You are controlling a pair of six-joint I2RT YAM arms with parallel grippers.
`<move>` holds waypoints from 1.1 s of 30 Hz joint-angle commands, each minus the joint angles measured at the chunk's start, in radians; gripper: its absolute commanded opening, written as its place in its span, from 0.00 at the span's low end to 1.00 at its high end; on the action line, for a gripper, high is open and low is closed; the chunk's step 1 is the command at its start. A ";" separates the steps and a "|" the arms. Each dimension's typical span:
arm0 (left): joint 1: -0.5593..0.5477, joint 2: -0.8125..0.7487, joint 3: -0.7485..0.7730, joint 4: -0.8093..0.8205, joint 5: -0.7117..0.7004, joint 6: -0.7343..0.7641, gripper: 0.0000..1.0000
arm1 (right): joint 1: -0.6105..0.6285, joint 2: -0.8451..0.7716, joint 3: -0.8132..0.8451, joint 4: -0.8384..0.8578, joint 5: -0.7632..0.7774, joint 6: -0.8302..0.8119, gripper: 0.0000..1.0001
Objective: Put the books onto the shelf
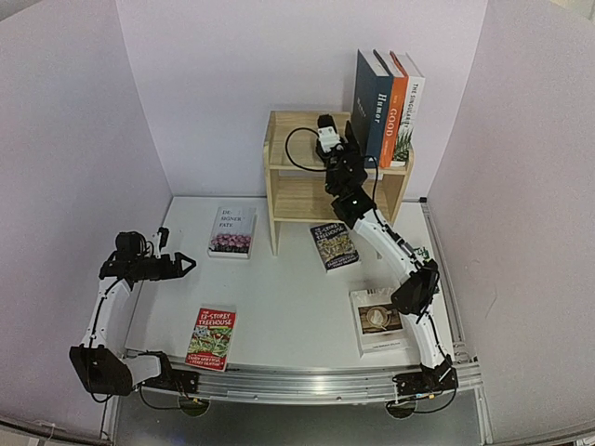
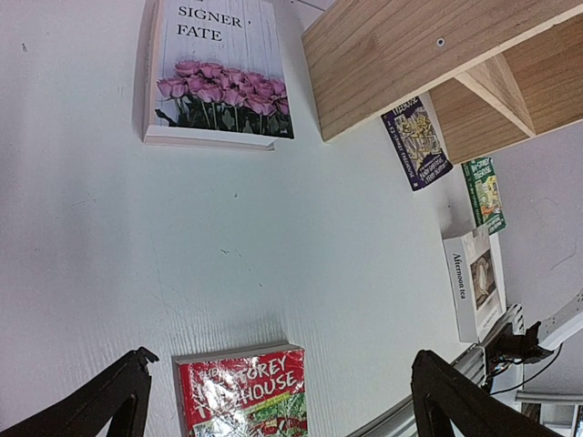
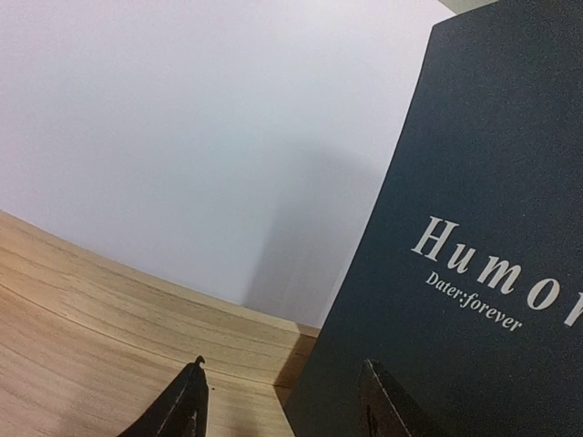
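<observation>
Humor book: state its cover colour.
The Humor book is dark navy with white lettering; right wrist view shows it best.

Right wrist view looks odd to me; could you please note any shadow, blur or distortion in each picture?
Right wrist: the navy book throws a soft shadow on the wall, and its title is sharp. Left wrist: sharp and evenly lit, the shelf skewed by the tilted camera. Top external: straight lines bow toward the edges, and the light is soft and even.
</observation>
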 commanded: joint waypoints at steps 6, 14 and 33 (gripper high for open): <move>-0.003 -0.019 -0.004 -0.003 0.024 0.000 1.00 | 0.033 -0.105 -0.033 0.013 -0.060 0.050 0.56; -0.013 0.149 0.108 -0.128 -0.007 0.167 1.00 | 0.117 -0.200 -0.088 -0.070 -0.144 0.101 0.57; -0.368 0.756 0.373 0.317 -0.559 1.405 1.00 | 0.214 -0.709 -0.712 -0.463 -0.427 0.656 0.62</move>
